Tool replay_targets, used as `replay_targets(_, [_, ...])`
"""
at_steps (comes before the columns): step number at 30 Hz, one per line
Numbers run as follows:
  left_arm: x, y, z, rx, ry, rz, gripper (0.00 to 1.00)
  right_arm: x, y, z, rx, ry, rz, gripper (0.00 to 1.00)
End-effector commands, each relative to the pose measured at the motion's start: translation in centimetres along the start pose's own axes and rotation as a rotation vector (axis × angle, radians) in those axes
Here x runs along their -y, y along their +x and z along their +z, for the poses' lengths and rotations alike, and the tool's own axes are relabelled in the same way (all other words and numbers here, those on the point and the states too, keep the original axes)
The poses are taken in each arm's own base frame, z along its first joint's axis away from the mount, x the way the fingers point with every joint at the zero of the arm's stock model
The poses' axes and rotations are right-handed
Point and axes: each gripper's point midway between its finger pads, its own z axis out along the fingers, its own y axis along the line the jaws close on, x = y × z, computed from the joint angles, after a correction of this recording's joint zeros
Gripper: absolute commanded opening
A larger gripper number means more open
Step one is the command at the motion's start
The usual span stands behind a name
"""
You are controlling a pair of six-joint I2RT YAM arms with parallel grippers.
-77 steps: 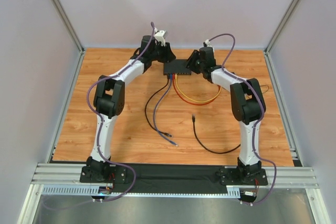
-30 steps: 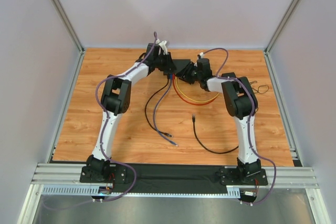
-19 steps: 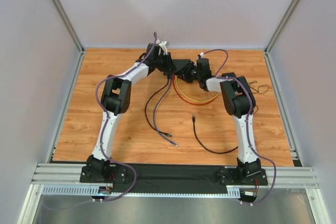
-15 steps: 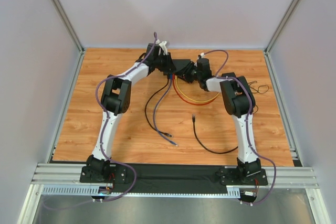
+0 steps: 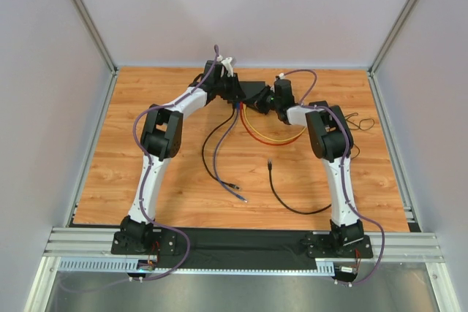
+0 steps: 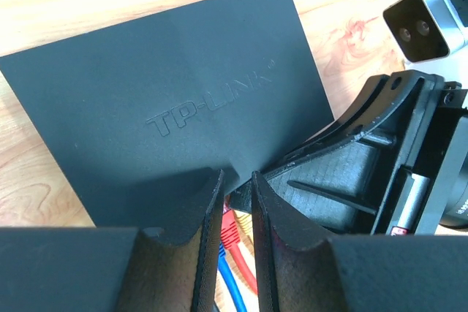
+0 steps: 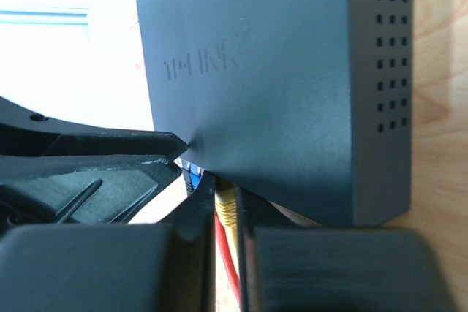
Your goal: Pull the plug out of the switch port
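So the right hand (image 7: 225, 193) is clenched on the yellow plug (image 7: 225, 211). The plug sits right between its fingers and is seated in the port side of the switch (image 7: 278, 85), which is directly ahead of the fingertips.

The left hand (image 6: 235, 180) has its fingers drawn nearly together, with the tips at the switch's port edge. The red plug (image 6: 231, 230) shows through the slit under them. Honestly I can't tell if it's clamping anything or just pressing on the box.

What worries me from here:

- **Switch gets dragged:** It's just lying loose on the surface (image 5: 110, 173). If the left hand isn't really pinning it, a pull drags the whole box toward the right hand and the plug never pops out.
- **Latch not released:** I can't see whether the fingers are squeezing the clip. If they aren't, it'll jam, and a harder pull either slips off the plug or stresses the port.
- **Crowded hands:** The left hand's finger is just beside the right one, on its left, practically touching in the wrist view. Any sideways wiggle on the pull and they bump.
- **Neighbouring plugs:** The blue plug (image 7: 192, 173) is just left of the right fingers, and the red one is close too. A sloppy retreat could snag one of those or its cable.

I'd guess a straight pull back along the plug's axis is the safest bet.
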Motion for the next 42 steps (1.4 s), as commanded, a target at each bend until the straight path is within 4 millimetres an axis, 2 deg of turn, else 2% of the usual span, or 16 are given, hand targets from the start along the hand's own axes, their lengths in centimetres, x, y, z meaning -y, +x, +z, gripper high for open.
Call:
replay_targets(1, [0.8,-0.3,0.1,0.001,0.014,-0.017,0.29,3.7,1.0,0.5,-0.036,0.133,0.034,0.0])
replay_targets(15, [0.9,0.2,0.7,-0.026,0.029,-0.065,0.29,4.0,2.6,0.1,-0.143,0.128,-0.009,0.0])
replay_targets(18, [0.3,1.1,1.0,-0.061,0.014,-0.09,0.29,2.7,3.3,0.0,-0.195,0.047,0.007,0.0])
replay_targets(20, [0.4,1.0,1.0,-0.062,0.023,-0.094,0.29,3.4,3.2,-0.3,-0.189,0.091,-0.013,0.0])
replay_targets(23, [0.4,1.0,1.0,-0.059,0.019,-0.095,0.29,3.0,3.3,-0.4,-0.194,0.069,0.003,0.0])
replay_targets(26, [0.4,1.0,0.9,-0.06,0.022,-0.095,0.29,3.5,3.3,-0.1,-0.179,0.11,-0.005,0.0])
replay_targets(29, [0.9,0.7,0.3,-0.045,0.041,-0.057,0.29,2.8,3.3,0.2,-0.19,0.046,0.03,0.0])
replay_targets(30, [1.6,-0.7,-0.8,-0.01,0.034,-0.02,0.3,2.8,3.3,0.3,-0.188,0.05,0.023,0.0])
replay_targets(31, [1.2,-0.1,-1.1,-0.013,0.017,0.001,0.31,3.1,3.2,0.3,-0.185,0.06,0.022,0.0])
replay_targets(32, [0.9,-0.6,-1.7,0.002,-0.004,0.064,0.33,3.0,3.0,0.2,-0.183,0.056,0.029,0.0])
replay_targets(33, [1.7,-2.1,-2.9,0.039,-0.008,0.109,0.34,3.2,3.2,0.2,-0.187,0.054,0.033,0.0])
replay_targets(34, [1.3,-1.1,-3.2,0.022,-0.031,0.133,0.35,3.0,3.0,0.1,-0.183,0.047,0.031,0.0])
replay_targets(35, [1.1,-2.2,-4.2,0.046,-0.072,0.198,0.38,2.9,2.9,0.1,-0.18,0.044,0.024,0.0])
replay_targets(37, [0.1,-1.5,-4.9,0.021,-0.121,0.232,0.41,2.5,2.7,0.0,-0.175,0.036,0.019,0.0])
replay_targets(42, [-0.9,-2.2,-5.8,-0.023,-0.224,0.378,0.51,2.4,2.8,0.2,-0.182,0.022,0.025,0.0])
